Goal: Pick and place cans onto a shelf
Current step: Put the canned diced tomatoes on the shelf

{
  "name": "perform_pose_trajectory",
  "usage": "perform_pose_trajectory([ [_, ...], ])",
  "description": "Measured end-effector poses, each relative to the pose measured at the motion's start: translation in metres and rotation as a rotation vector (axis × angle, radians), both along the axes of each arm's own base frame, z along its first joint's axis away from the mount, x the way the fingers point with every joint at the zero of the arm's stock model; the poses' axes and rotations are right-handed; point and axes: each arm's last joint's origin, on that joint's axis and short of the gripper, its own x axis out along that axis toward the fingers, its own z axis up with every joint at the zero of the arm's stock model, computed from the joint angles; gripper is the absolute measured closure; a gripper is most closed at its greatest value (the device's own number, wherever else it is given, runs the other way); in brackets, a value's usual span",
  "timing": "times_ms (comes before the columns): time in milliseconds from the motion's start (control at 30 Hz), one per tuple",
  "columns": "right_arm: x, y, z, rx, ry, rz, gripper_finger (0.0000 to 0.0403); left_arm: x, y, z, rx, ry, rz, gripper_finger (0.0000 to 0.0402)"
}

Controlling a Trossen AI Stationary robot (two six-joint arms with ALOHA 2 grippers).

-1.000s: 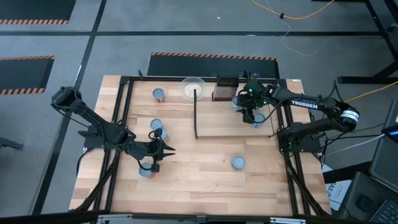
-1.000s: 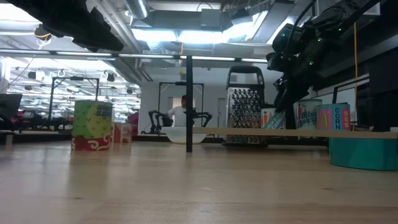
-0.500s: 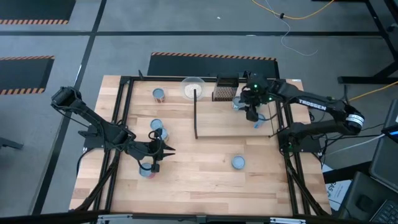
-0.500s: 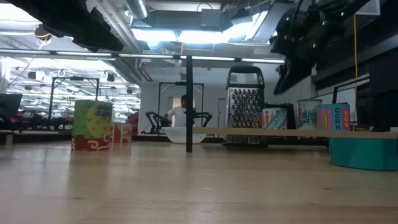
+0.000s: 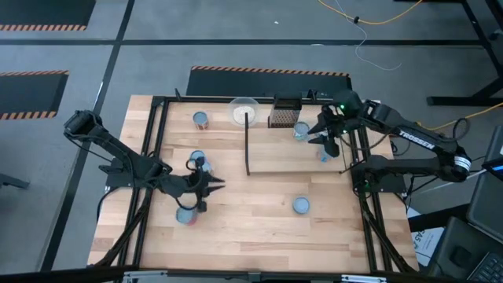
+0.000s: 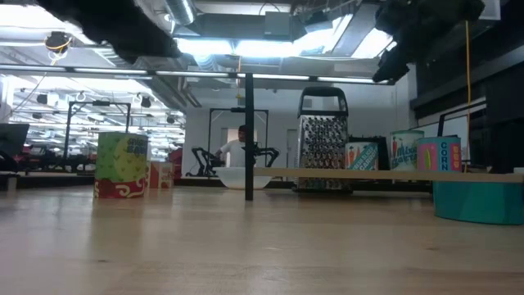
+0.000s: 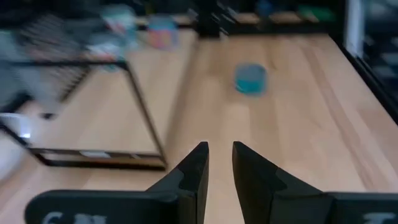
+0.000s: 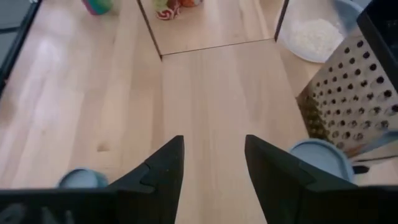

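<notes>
Small cans with pale blue tops stand about the table. Three cans (image 5: 301, 130) (image 5: 324, 156) stand on the shelf (image 5: 283, 157), a pale board with a black bar on its left edge. Others stand at the far left (image 5: 201, 119), at mid left (image 5: 197, 160), near left (image 5: 186, 215) and near right (image 5: 300, 205). My right gripper (image 5: 322, 135) (image 8: 211, 165) hangs open above the shelf's right part, with nothing between its fingers. My left gripper (image 5: 211, 184) (image 7: 219, 165) hovers over the table's left part between two cans, its fingers a little apart and empty.
A whitish bowl (image 5: 244, 111) and a dark grater (image 5: 284, 116) stand at the far edge beside the shelf. The low view shows the grater (image 6: 321, 139) behind the shelf, labelled cans (image 6: 407, 151) on the shelf, and a teal can (image 6: 479, 201) at the near right.
My right gripper has risen well clear of the shelf and drawn back toward the table's right and far edges, tipping up; its fingers stay apart, and the can below it stays on the shelf. My left gripper has turned a little where it is.
</notes>
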Motion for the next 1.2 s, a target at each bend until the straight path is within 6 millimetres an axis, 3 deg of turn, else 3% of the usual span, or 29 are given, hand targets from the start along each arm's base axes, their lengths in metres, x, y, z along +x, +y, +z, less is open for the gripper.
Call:
perform_pose_trajectory([
  [267, 0.001, 0.022, 0.004, 0.015, -0.009, 0.090, 0.0228, 0.017, 0.043, 0.011, -0.006, -0.084, 0.266, 0.0336],
  [567, 0.009, 0.044, 0.004, 0.016, -0.005, 0.220, 0.0228, 0.029, 0.110, 0.028, -0.085, -0.092, 0.479, 0.0336],
  [933, 0.012, 0.055, 0.004, 0.015, -0.006, 0.286, 0.0228, 0.018, 0.166, 0.039, -0.091, 0.050, 0.710, 0.0324],
  [1200, 0.012, 0.055, 0.004, 0.010, -0.018, 0.287, 0.0228, -0.005, 0.195, 0.023, -0.270, 0.227, 0.815, 0.0275],
])
